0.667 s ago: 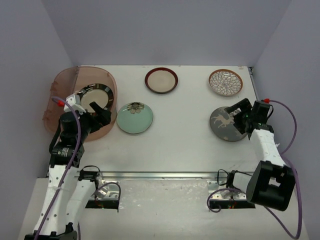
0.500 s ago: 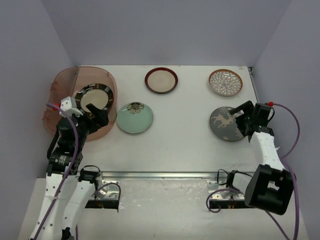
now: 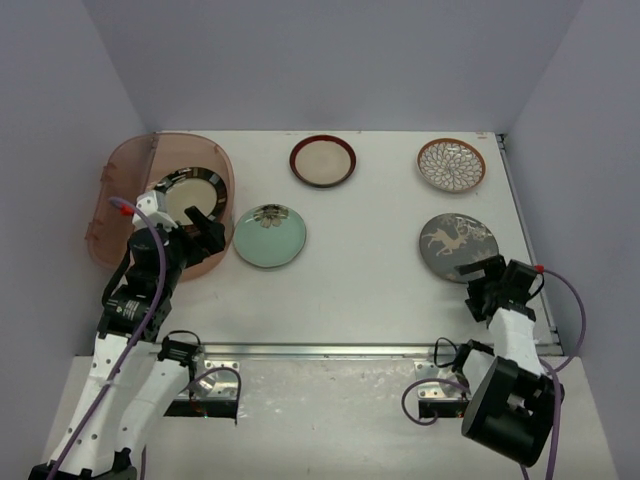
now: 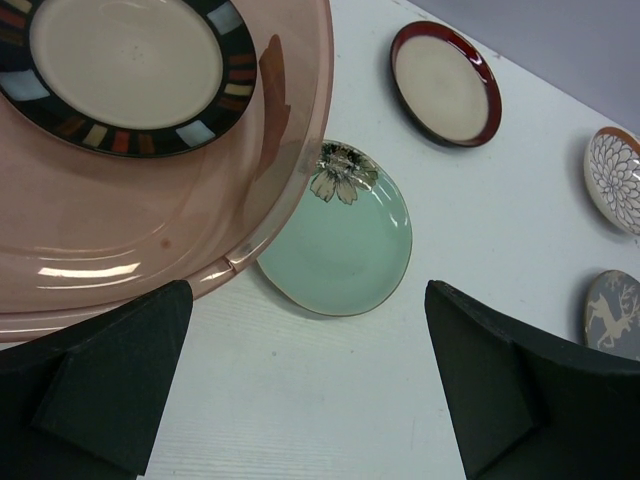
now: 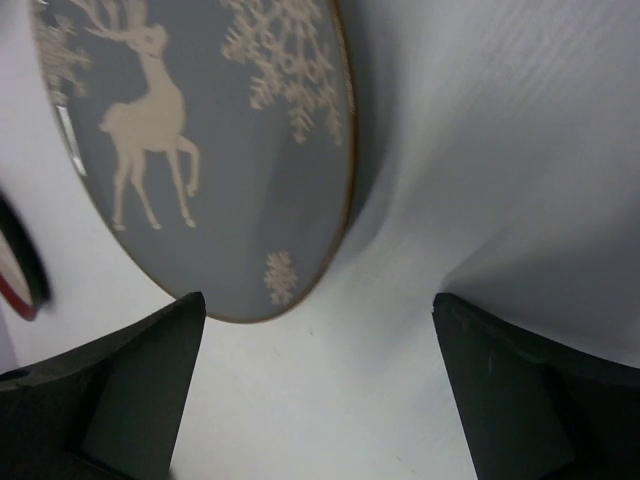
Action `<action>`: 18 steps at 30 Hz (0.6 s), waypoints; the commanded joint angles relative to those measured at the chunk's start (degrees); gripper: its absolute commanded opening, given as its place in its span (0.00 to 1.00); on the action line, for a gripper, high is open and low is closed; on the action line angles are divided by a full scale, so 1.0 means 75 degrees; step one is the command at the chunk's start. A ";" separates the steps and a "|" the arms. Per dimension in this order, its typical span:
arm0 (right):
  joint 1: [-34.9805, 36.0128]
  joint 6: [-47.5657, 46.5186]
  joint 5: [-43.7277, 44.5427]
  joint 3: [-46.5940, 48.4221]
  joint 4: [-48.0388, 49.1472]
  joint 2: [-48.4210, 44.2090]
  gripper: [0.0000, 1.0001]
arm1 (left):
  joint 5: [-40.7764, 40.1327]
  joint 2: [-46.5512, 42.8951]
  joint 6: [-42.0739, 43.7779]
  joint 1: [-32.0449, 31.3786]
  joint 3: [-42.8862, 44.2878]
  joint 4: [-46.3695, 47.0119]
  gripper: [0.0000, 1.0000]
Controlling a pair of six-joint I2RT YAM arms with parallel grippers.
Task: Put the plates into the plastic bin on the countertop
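Note:
The pinkish plastic bin (image 3: 125, 180) stands at the far left of the countertop (image 3: 370, 280) and holds the black-rimmed cream plate (image 3: 190, 197). The mint green plate (image 3: 269, 236) lies just right of the bin. The brown-rimmed cream plate (image 3: 323, 160) and the brown-white petal plate (image 3: 451, 164) lie at the back. The grey deer plate (image 3: 458, 246) lies at the right. My left gripper (image 3: 205, 228) is open and empty over the bin's near right rim (image 4: 250, 245), short of the mint plate (image 4: 345, 235). My right gripper (image 3: 482, 288) is open and empty, just near of the deer plate (image 5: 200, 150). The red-and-teal and blue-white plates are out of view.
A metal rail (image 3: 320, 350) runs along the near edge of the countertop. Pale lilac walls close in the left, back and right sides. The right wall is close to my right arm.

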 commanded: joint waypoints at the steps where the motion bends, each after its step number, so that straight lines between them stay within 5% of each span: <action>1: -0.0114 0.0671 -0.0701 -0.0697 0.1695 0.0129 0.98 | 0.0211 0.0023 0.0168 -0.0102 0.0053 0.0277 1.00; 9: -0.0149 0.1331 -0.0592 -0.1121 0.3581 0.2091 0.86 | 0.0400 0.0070 0.0282 -0.0114 0.0117 0.0273 1.00; 14: -0.0184 0.1659 -0.0447 -0.1320 0.4430 0.3174 0.45 | 0.0324 0.0070 0.0276 -0.0114 0.0159 0.0221 1.00; 18: -0.0184 0.1780 -0.0438 -0.1367 0.4826 0.3706 0.27 | 0.0290 0.0082 0.0277 -0.0114 0.0187 0.0191 1.00</action>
